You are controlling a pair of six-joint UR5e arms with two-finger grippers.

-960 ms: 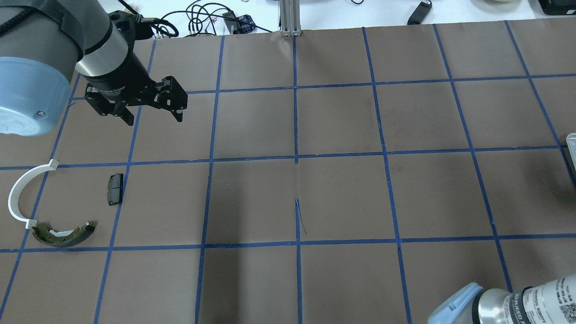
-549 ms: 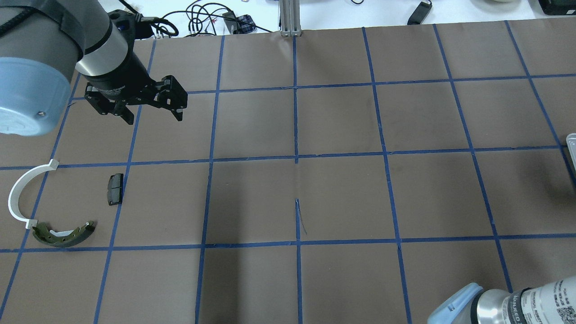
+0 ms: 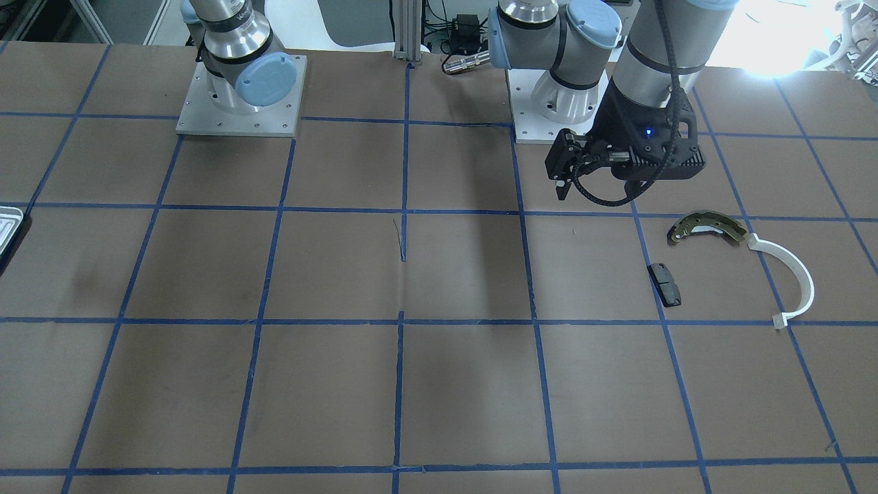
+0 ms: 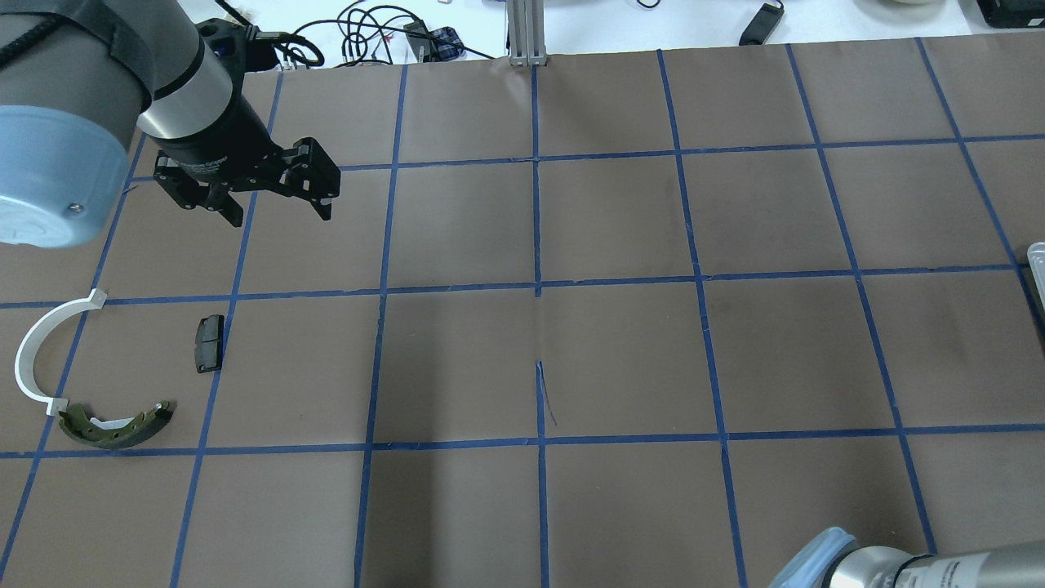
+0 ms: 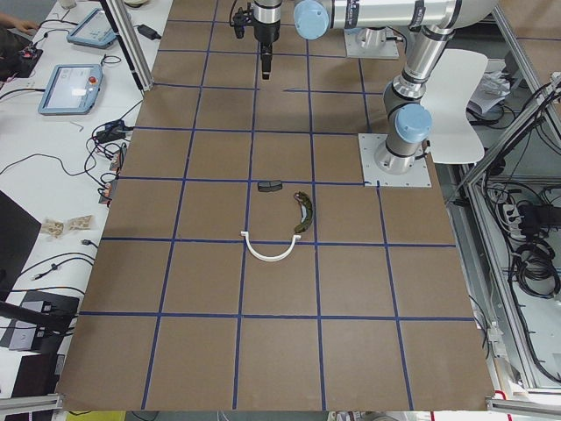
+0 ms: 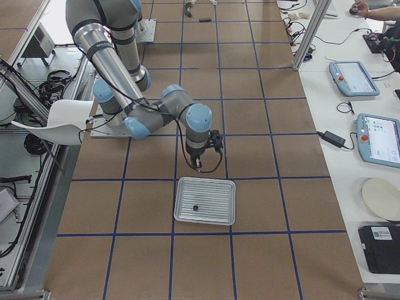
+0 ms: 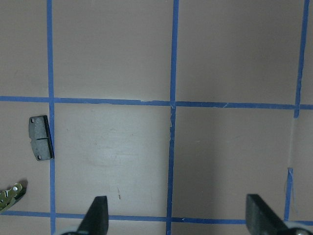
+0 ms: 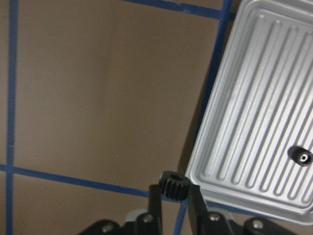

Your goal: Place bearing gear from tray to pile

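Observation:
In the right wrist view my right gripper (image 8: 175, 196) is shut on a small black bearing gear (image 8: 175, 186), held above the brown mat beside the edge of the ribbed silver tray (image 8: 254, 122). A second black gear (image 8: 299, 155) lies in the tray. The exterior right view shows this gripper (image 6: 197, 167) just off the tray (image 6: 215, 187). My left gripper (image 4: 282, 216) is open and empty, above the mat behind the pile: black pad (image 4: 209, 343), white half-ring (image 4: 33, 351), olive brake shoe (image 4: 114, 426). The left wrist view shows its open fingertips (image 7: 98, 215) and the pad (image 7: 41, 137).
Only a sliver of the tray (image 4: 1037, 261) shows at the overhead view's right edge. Cables (image 4: 359, 37) and an aluminium post (image 4: 526, 33) stand at the table's back. The arm bases (image 3: 240, 103) sit on the robot's side. Blue tape lines grid the mat.
The right arm's section at the overhead view's lower right has shifted down and turned. The left arm and the pile have not moved.

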